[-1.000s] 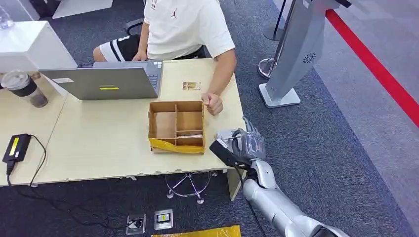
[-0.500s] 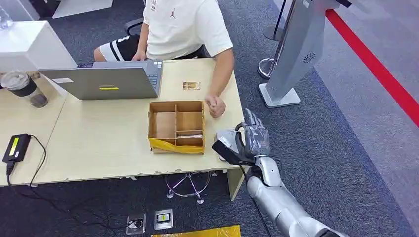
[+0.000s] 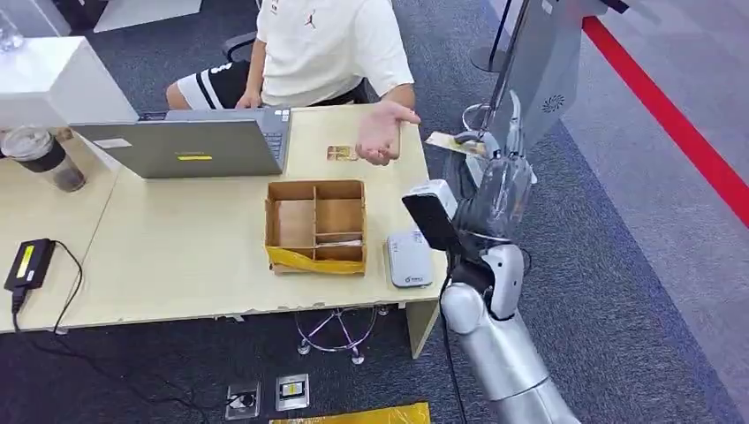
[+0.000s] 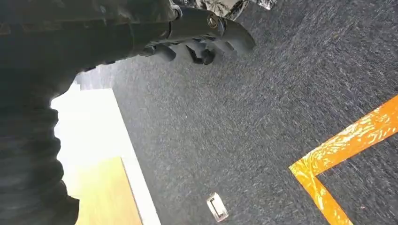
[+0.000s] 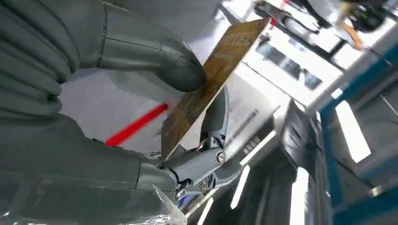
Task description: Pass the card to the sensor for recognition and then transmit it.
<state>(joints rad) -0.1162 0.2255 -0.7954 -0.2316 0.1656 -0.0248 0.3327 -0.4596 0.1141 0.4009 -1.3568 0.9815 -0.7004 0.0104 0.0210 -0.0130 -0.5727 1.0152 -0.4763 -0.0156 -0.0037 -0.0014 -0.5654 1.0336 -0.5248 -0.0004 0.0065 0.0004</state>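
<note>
- The right hand (image 3: pixel 495 181), silver and glossy under a clear film wrap, is raised off the table's right edge with its fingers pointing up, and pinches a thin flat card (image 3: pixel 444 141) between the thick grey thumb and a darker finger.
- In the right wrist view the card (image 5: pixel 213 79) is a stiff rectangle with a mottled golden-brown face, clamped edge-on under the rounded thumb.
- A person's hand (image 3: pixel 382 132), palm up and fingers loosely spread, is at about 9 o'clock of the card, near it but apart.
- The sensor (image 3: pixel 409 257), a flat pale-grey slab with rounded corners, lies on the pale wood-grain table (image 3: pixel 177 256), at 6 o'clock of the card.
- Just beside the sensor at 9 o'clock stands a brown cardboard divider box (image 3: pixel 315 225) with a yellow tape strip on its near side.
- A second gold card (image 3: pixel 342 154) lies flat at 12 o'clock of the box.
- The left hand (image 4: pixel 197 35) hangs over dark, nubbly carpet, its dark fingers open and holding nothing.
</note>
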